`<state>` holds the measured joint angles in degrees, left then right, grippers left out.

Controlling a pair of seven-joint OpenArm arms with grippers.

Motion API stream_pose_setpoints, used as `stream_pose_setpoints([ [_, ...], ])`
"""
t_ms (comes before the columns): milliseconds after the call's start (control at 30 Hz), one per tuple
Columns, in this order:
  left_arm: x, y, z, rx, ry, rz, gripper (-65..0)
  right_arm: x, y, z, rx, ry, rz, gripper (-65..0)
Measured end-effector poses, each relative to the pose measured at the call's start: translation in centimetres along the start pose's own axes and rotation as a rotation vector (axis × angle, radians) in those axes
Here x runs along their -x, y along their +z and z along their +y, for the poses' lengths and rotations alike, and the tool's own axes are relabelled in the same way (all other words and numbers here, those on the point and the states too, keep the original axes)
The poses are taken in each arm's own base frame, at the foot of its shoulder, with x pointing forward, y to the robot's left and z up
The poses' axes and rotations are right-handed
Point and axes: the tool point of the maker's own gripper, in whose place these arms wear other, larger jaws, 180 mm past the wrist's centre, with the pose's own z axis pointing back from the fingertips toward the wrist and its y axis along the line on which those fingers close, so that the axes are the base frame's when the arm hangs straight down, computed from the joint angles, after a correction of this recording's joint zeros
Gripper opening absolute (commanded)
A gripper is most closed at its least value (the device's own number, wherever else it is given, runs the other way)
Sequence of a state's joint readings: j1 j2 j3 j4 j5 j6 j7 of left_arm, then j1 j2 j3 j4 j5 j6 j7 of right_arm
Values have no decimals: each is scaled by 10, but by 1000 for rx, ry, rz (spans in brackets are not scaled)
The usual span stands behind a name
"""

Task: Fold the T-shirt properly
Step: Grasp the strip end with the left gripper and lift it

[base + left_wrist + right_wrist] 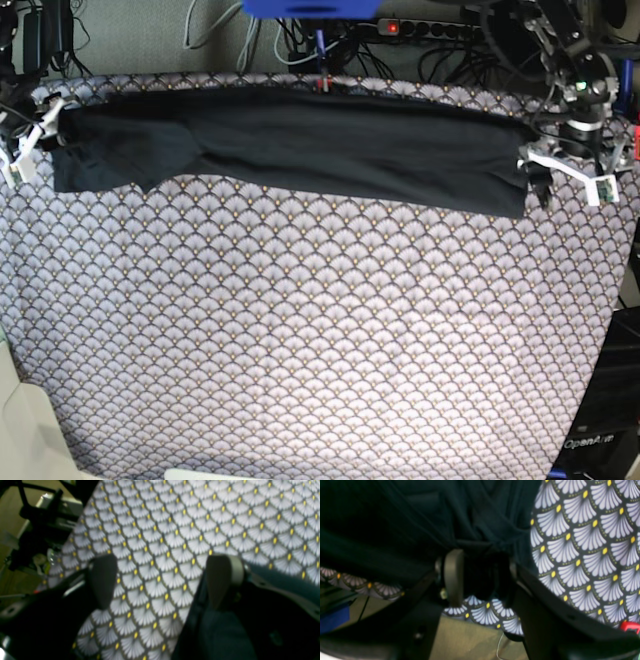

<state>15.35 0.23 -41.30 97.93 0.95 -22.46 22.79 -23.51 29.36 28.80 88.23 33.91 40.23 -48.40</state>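
Limp, light shirt (300,145) stretched in a band along the table's (300,330) far edge; right gripper (480,575) pinches one end, left gripper (162,580) spread empty; best grasped at corners.

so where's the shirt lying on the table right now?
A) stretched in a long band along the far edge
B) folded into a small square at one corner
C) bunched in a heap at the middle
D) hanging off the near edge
A: in the base view the T-shirt runs as a long dark band across the far side of the patterned table, reaching nearly from one side to the other.
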Motion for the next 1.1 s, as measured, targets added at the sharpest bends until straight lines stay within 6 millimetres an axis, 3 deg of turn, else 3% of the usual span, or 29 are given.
stream_pose_setpoints([
  [200, 17, -3, -35, 96, -15, 48, -114, -5, -1, -1, 1, 3, -8, -402],
  [400, 22, -2, -38, 104, -15, 53, -114, -7, -5, 6, -17, 14, -9, -402],
  [533, 53, 0, -37, 109, -8, 138, -114, -15, -8, 8, -23, 27, -19, -404],
  [667, 73, -2, -39, 115, 12, 180, -115, -14, -8, 9, -26, 24, -18, -404],
  [1100, 77, -14, -62, 208, 69, 172, -115, -15, -8, 9, -26, 25, -19, -403],
])
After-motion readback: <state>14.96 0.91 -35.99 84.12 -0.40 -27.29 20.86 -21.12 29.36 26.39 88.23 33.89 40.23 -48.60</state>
